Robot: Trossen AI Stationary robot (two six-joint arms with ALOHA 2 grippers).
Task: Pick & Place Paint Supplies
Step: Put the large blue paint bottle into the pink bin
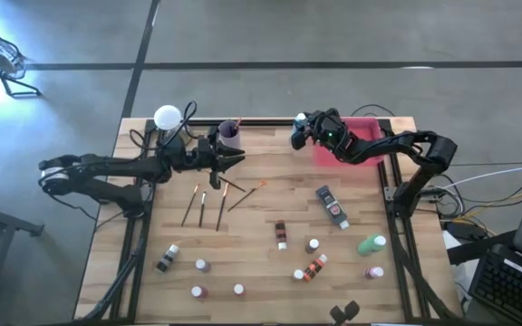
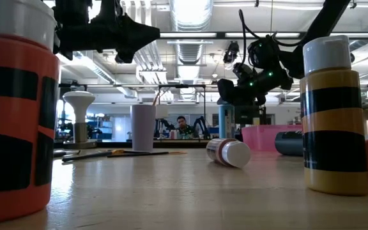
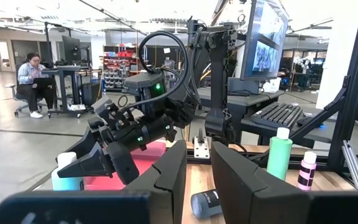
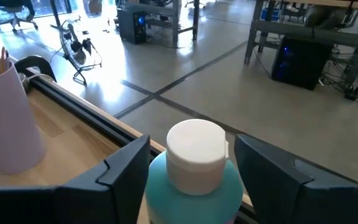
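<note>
A pale blue paint bottle (image 4: 194, 180) with a round white cap stands upright at the far edge of the table (image 1: 261, 208), just beside the far-left corner of the flat pink tray (image 1: 370, 127). Its body is a soft turquoise, wider than the cap, and the right gripper (image 4: 194, 171) has one dark finger on each side of it; the fingers are closed against the bottle's sides. In the left wrist view the same bottle (image 3: 64, 177) shows beside the pink tray under the right arm.

The other supplies are spread over the table. Three thin brushes (image 1: 205, 205) lie together on the left half, with an orange-tipped one (image 1: 246, 193) slanting nearby. A large dark tube (image 1: 332, 206) lies to the right of centre, a green bottle (image 1: 371, 244) stands upright near the right edge, and small white-capped bottles (image 1: 313, 245) are scattered across the near half, some upright, some lying. An orange bottle with black bands (image 1: 313, 267) lies among them.

The left gripper (image 1: 235, 160) hangs above the table beside the lilac cup (image 1: 229, 135), which holds brush handles; its fingers are nearly together with a narrow gap and nothing between them. A white lamp (image 1: 167, 117) stands at the far left corner.
</note>
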